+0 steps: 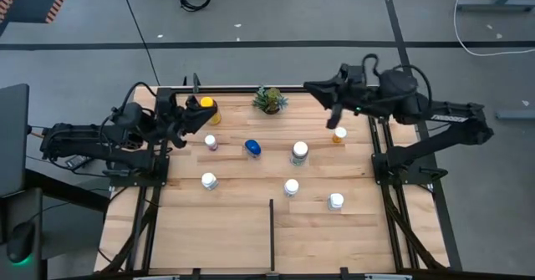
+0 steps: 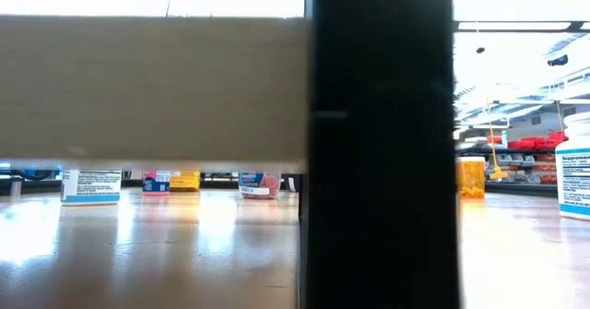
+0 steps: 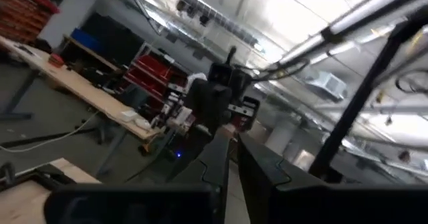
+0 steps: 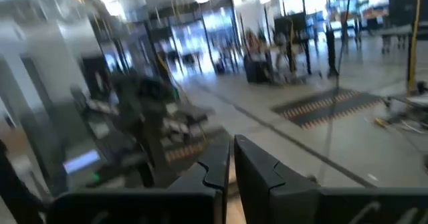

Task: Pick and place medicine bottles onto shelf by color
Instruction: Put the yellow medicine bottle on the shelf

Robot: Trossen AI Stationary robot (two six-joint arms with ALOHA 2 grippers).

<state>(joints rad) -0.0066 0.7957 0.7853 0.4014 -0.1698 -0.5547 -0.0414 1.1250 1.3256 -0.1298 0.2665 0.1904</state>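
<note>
Eight bottles stand upright on their bases on the light-wood table top. They are an amber one with a yellow lid (image 1: 206, 109), a pinkish one (image 1: 211, 143), a blue one (image 1: 252, 148), an orange one (image 1: 338, 134) and several white-capped ones (image 1: 299, 152) (image 1: 208, 180) (image 1: 291, 187). My left gripper (image 1: 194, 113) is beside the amber bottle at the far left. It is raised, shut and empty in the left wrist view (image 3: 233, 138). My right gripper (image 1: 313, 87) hangs over the far edge near the plant. It is shut and empty in the right wrist view (image 4: 231, 144).
A small green potted plant (image 1: 269, 99) stands at the far edge between the grippers. A short black divider bar (image 1: 271, 230) runs from the near edge toward the middle, and black rails (image 1: 378, 159) bound the sides. In the low view a plank (image 2: 147, 88) and a black post (image 2: 378, 143) block much.
</note>
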